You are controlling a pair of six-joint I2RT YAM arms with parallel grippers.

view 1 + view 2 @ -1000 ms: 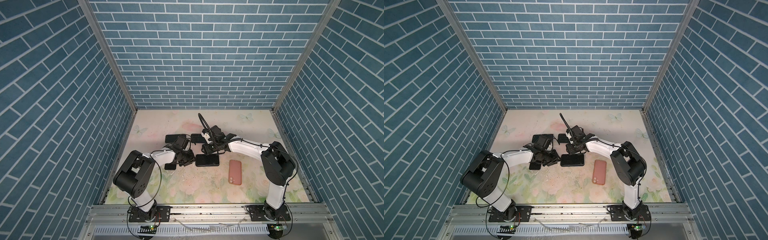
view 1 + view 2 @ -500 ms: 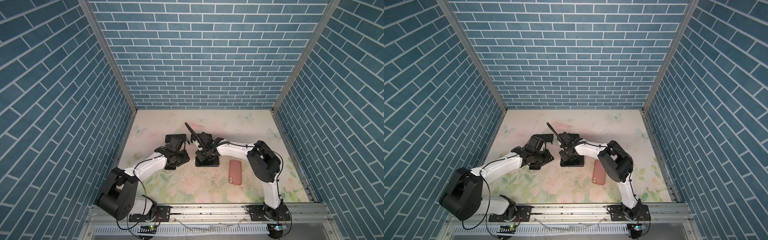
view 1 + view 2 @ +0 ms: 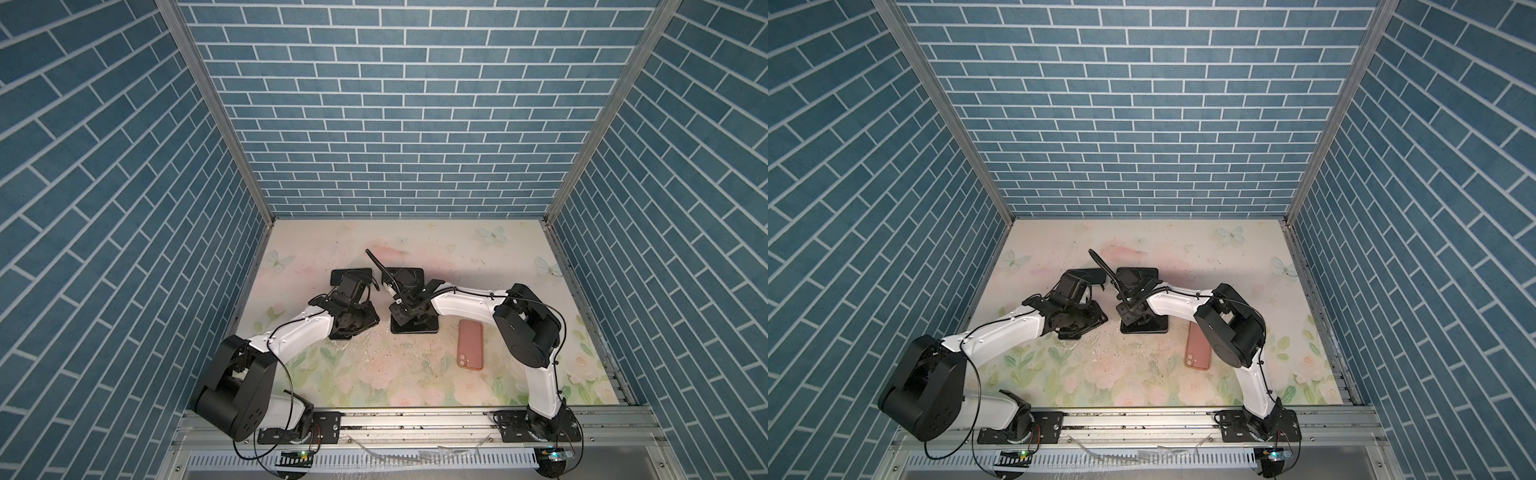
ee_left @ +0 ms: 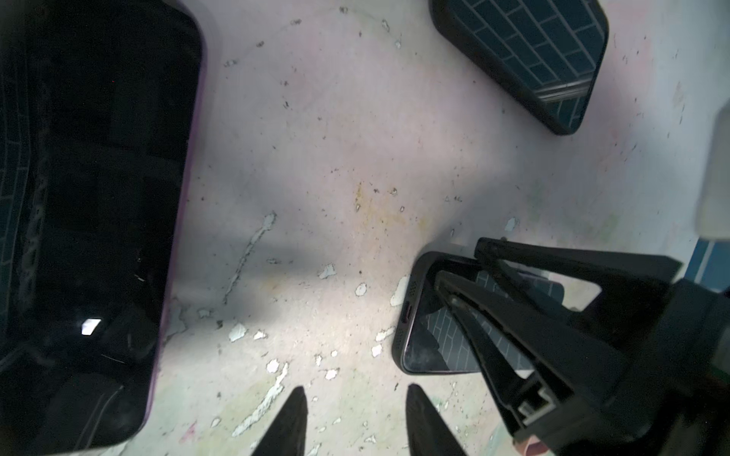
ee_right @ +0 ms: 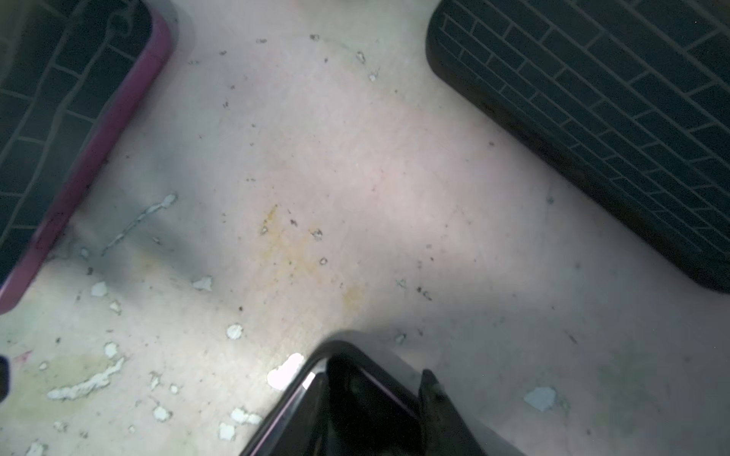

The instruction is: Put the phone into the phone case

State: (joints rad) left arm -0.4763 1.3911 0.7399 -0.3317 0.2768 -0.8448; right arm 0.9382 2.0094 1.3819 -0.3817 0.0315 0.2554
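Observation:
A dark-screened phone [image 3: 419,328] [image 3: 1152,328] lies flat, screen up, mid-table. In the left wrist view a black phone case rim [image 4: 407,312] with a port cut-out runs round the phone [image 4: 434,339]. My right gripper [image 3: 405,309] [image 3: 1133,311] [image 4: 458,260] stands over its left end, jaws apart. One finger is on the screen, the other just outside a corner [image 5: 355,395]. My left gripper [image 3: 359,324] [image 3: 1088,322] [image 4: 355,414] hangs open over bare table left of the phone, with nothing between its fingertips [image 4: 296,418].
A purple-rimmed phone [image 4: 91,217] [image 5: 59,118] lies under my left arm. Two black phone-shaped slabs [image 3: 351,275] [image 3: 411,274] lie behind the grippers. A pink phone-shaped slab [image 3: 470,344] [image 3: 1198,348] lies camera side up at the right. Tiled walls close in the table [image 3: 374,374].
My right gripper came down from behind the phone onto its left end. My left gripper rose a little and its jaws stand wider apart.

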